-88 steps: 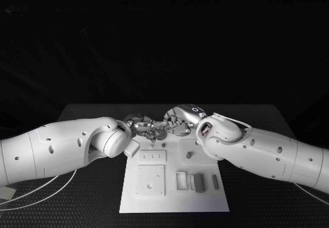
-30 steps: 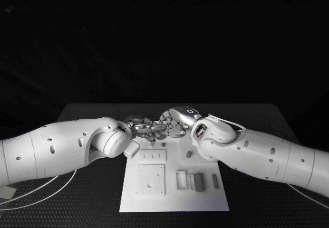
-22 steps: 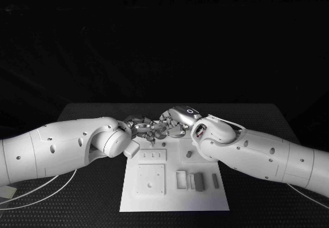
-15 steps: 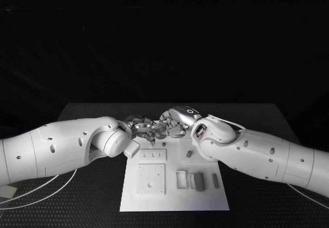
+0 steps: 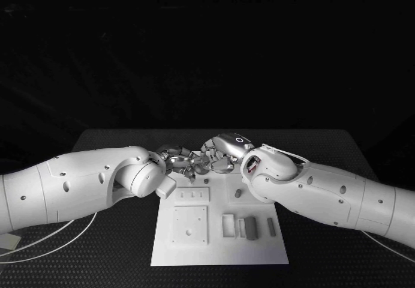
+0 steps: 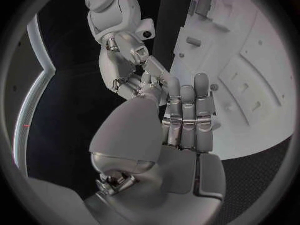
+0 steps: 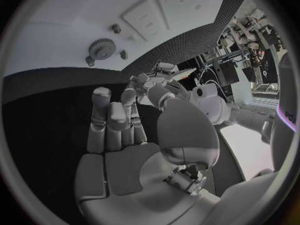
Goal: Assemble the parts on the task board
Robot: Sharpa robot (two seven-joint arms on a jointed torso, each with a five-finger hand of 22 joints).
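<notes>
Task board (image 5: 220, 252), white, lies centre-bottom of the head frame on the black table (image 5: 346, 150). Nearest on it: a square plate (image 5: 189, 225) with small holes at lower left, and to its right a pale open frame (image 5: 228, 225), a grey block (image 5: 250, 228) beside that, then a thin grey bar (image 5: 270, 225) a little apart. Farther back, a small panel with three slots (image 5: 194, 195), and right of it a grey peg (image 5: 237, 194) standing upright in the board. The right wrist view adds a grey gear (image 7: 100, 48) lying on the board with small grey pieces close around it. At the board's far edge, frame centre, the two hands meet, fingertips close together. Left hand (image 5: 179, 162): fingers straight and side by side in its wrist view, over the board edge; cannot tell whether anything is in them. Right hand (image 5: 221, 155): fingers extended, slightly apart, palm bare in its wrist view; whether the fingertips pinch a part where they meet the left hand cannot be told.
</notes>
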